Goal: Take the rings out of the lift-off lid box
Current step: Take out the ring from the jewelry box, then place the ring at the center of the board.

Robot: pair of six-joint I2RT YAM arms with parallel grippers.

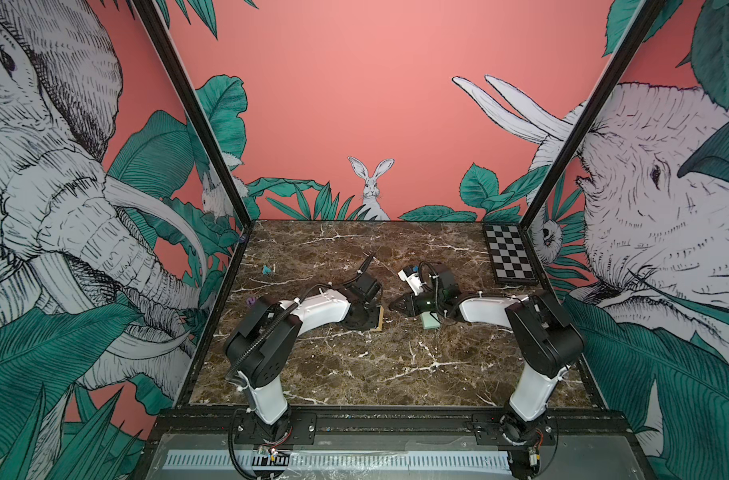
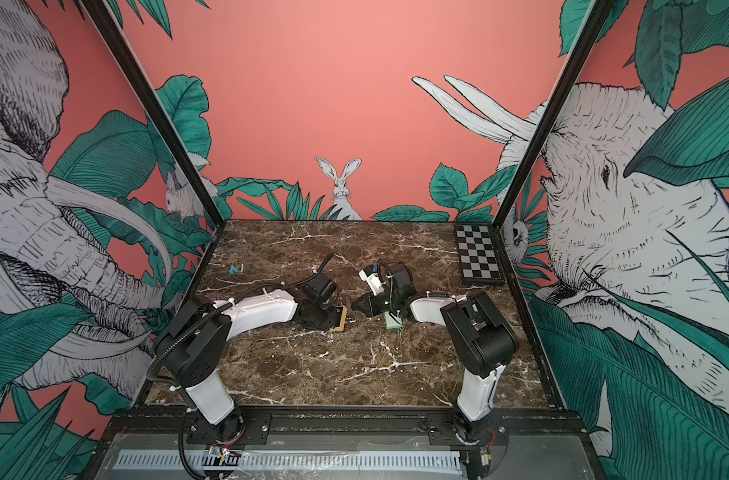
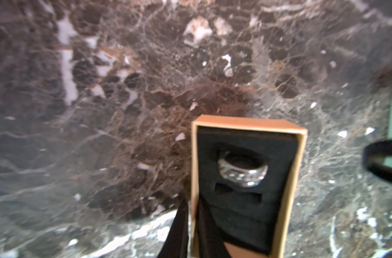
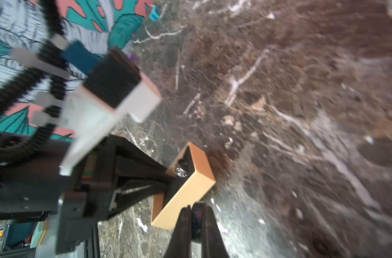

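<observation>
The lift-off lid box stands open: a tan base with black foam. A silver ring sits in a slot in the foam, and it also shows in the right wrist view as the silver ring. My left gripper is shut on the base's side wall, one finger outside and one inside. In both top views the base lies at mid-table under that gripper. The mint-green lid lies apart, beneath the right wrist. My right gripper is shut on a dark ring, just beside the base.
A black-and-white checkerboard lies at the back right corner. A small teal lump and a purple lump sit near the left wall. Both arms meet over the middle of the marble table.
</observation>
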